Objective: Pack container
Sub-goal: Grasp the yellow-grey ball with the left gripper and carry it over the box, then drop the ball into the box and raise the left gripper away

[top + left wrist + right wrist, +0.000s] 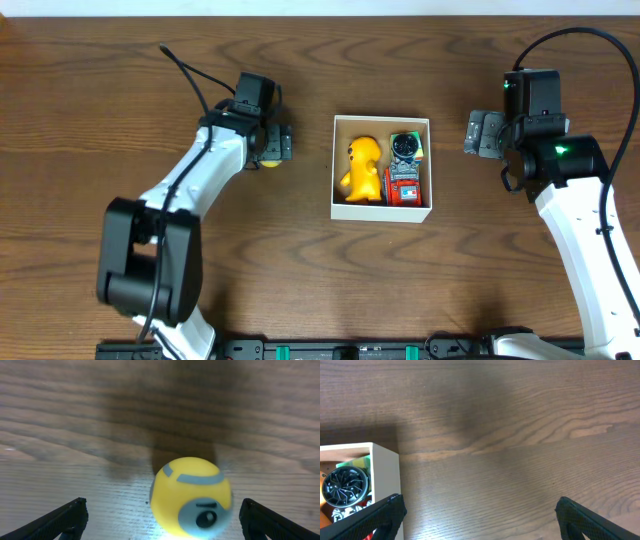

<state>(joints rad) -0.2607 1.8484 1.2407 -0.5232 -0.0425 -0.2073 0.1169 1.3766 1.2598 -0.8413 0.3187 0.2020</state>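
The container (334, 170), a shallow white-walled box, sits at the table's middle. In it stand a yellow figure (361, 167) and a red and black toy (404, 170). Left of the box, my left gripper (273, 143) hangs open over a yellow ball toy (268, 163). In the left wrist view this ball (192, 497), with a grey band and one eye, lies on the wood between the spread fingers of the gripper (162, 510), nearer the right finger. My right gripper (482, 134) is open just right of the box. Its wrist view shows the gripper (477, 507) over bare wood, the container corner (385, 470) beside its left finger.
The dark wooden table (120, 60) stretches all round the box. The black-topped toy (345, 485) shows inside the box at the left edge of the right wrist view. Both arm bases stand at the near table edge.
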